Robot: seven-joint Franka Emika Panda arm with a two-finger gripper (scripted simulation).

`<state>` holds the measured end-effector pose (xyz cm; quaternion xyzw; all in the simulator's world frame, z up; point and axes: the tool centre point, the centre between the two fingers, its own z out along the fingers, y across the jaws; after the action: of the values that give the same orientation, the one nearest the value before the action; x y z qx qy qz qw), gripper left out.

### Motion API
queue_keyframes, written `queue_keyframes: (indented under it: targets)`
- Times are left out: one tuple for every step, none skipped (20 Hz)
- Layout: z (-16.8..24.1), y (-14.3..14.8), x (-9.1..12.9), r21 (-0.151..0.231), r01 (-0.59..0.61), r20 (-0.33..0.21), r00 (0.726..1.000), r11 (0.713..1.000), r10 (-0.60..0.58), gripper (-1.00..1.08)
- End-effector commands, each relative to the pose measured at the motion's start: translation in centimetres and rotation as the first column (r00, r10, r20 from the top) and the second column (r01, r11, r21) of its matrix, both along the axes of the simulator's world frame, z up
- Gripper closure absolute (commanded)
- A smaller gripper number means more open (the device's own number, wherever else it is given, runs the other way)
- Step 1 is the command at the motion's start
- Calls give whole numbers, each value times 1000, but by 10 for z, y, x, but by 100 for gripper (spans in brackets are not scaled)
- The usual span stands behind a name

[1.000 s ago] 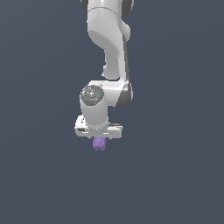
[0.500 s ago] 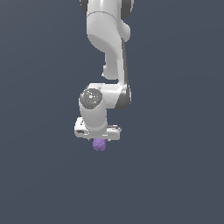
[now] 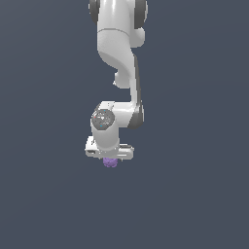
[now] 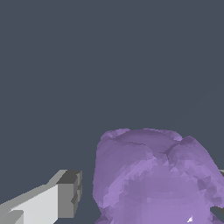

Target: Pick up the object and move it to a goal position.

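The white arm [image 3: 119,63] reaches down from the top of the exterior view, and the purple lump [image 3: 110,163] sits directly under the gripper [image 3: 110,159], between its fingers. In the wrist view the lump [image 4: 153,175] bulks large between the fingers – one grey-tipped finger [image 4: 65,194] stands just beside it, a narrow gap showing, the other barely visible at the frame edge – so whether the grip is tight on it I cannot tell

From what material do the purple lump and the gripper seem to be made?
Purple lump: matte, bumpy and faceted, with soft shading and no shine; perhaps rubber or clay, the render leaves it open.
Gripper: smooth white shell with faint highlights, looks like painted plastic or metal; its fingertips are dull grey.
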<state>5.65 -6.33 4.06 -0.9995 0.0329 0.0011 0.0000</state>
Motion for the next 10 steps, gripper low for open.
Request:
queue_keyframes:
  targets:
    - [-2,0,1,0,0,2,1000,1000,0,-92]
    - [-1,0,2,0,0,2,1000,1000,0,-92]
    - [-1,0,2,0,0,2,1000,1000,0,108]
    - [-1,0,2,0,0,2,1000,1000,0,108]
    - [-1,0,2,0,0,2,1000,1000,0,108]
    - [-1,0,2,0,0,2,1000,1000,0,108]
    - [-1,0,2,0,0,2,1000,1000,0,108]
    - [-1,0,2,0,0,2,1000,1000,0,108]
    - [-1,0,2,0,0,2,1000,1000,0,108]
    - [-1,0,2,0,0,2,1000,1000,0,108]
